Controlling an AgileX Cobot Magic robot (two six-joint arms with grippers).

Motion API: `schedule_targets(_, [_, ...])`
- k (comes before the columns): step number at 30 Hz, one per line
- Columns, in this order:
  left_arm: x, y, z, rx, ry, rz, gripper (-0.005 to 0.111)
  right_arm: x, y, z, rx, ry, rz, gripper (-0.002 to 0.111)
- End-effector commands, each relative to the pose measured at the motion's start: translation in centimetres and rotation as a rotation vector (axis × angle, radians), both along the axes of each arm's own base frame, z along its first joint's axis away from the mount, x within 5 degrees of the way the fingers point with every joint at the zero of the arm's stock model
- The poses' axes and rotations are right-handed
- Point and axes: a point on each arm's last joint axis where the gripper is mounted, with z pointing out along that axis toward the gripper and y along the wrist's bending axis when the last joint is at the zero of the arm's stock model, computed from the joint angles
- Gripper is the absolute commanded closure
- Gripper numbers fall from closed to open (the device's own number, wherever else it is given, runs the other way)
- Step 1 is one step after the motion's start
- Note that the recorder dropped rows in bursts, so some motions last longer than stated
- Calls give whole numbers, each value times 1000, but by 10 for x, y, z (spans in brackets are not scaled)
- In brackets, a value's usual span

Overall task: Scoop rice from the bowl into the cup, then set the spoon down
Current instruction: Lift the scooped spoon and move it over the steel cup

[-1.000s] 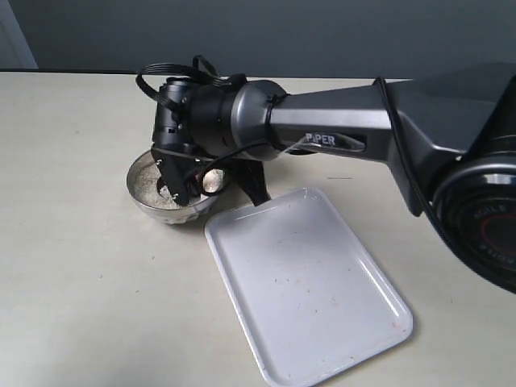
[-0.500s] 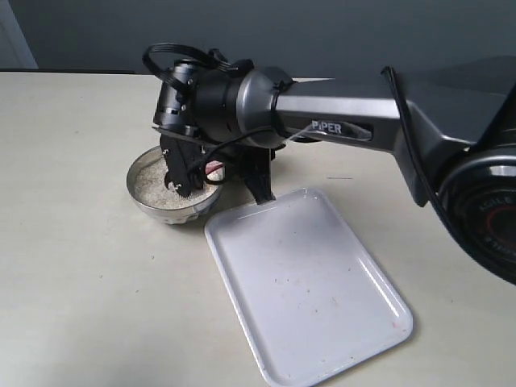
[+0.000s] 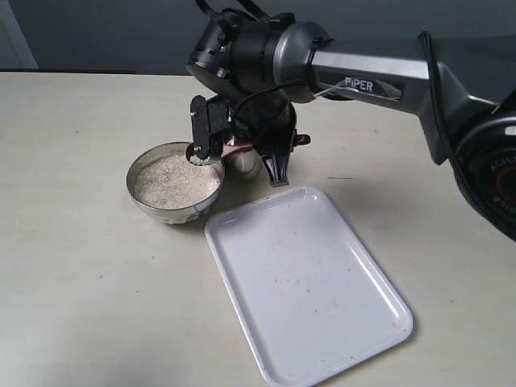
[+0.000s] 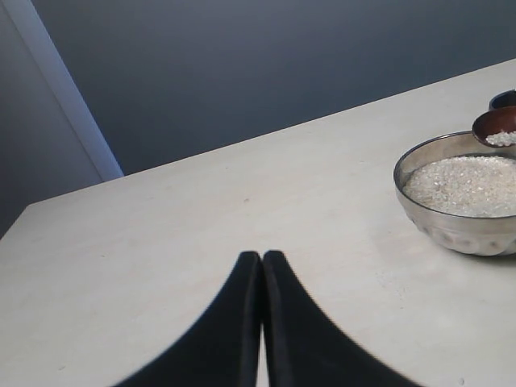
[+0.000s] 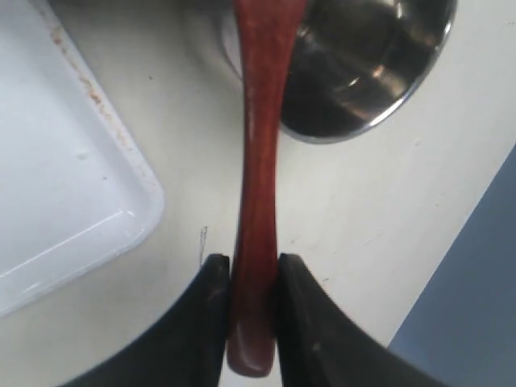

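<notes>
Gripping the spoon (image 5: 258, 161) near the thin end of its handle, the right pincer (image 5: 252, 266) is clenched on the wood from both sides, which leaves the whole length free to reach out towards the bowl (image 3: 172, 214). The spoon's oval head (image 4: 500, 129) hangs just above the bowl's rim on the side nearest the cup (image 3: 244, 164), and a small heap of white grains sits in it. It looks roughly level, which I judge is meant to stop the load sliding off on the short way across. The rice (image 3: 173, 181) fills the bowl to a little below its rim, so plenty is left. The cup stands just beside the bowl, just beyond the end of the white tray (image 3: 306, 282); that closeness makes for a short carry. From the right wrist view the cup (image 5: 363, 64) looks dark inside, and I cannot tell whether any grains lie in it. The step in hand appears to be the transfer from bowl to cup, with tipping not yet begun. The left pincer (image 4: 262, 258) is pressed together on nothing, well apart from the bowl over bare tabletop (image 3: 81, 282), seemingly parked out of the working arm's way. The tray beside the bowl seems a likely resting place for the spoon afterwards.
</notes>
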Motion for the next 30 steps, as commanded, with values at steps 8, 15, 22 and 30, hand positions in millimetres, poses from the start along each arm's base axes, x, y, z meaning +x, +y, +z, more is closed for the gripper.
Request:
schedule_targets(8, [0, -1, 1, -9, -9, -10, 106, 26, -29, 16, 22, -25, -81, 109])
schedule_targets(15, [0, -1, 1, -9, -9, -10, 106, 38, -37, 17, 52, -43, -91, 109])
schedule_targets(22, [0, -1, 1, -9, -9, -10, 106, 48, -37, 19, 72, -107, -50, 109])
schedule_targets(30, [0, -1, 1, -9, -9, -10, 106, 51, -44, 22, -5, -148, -58, 109])
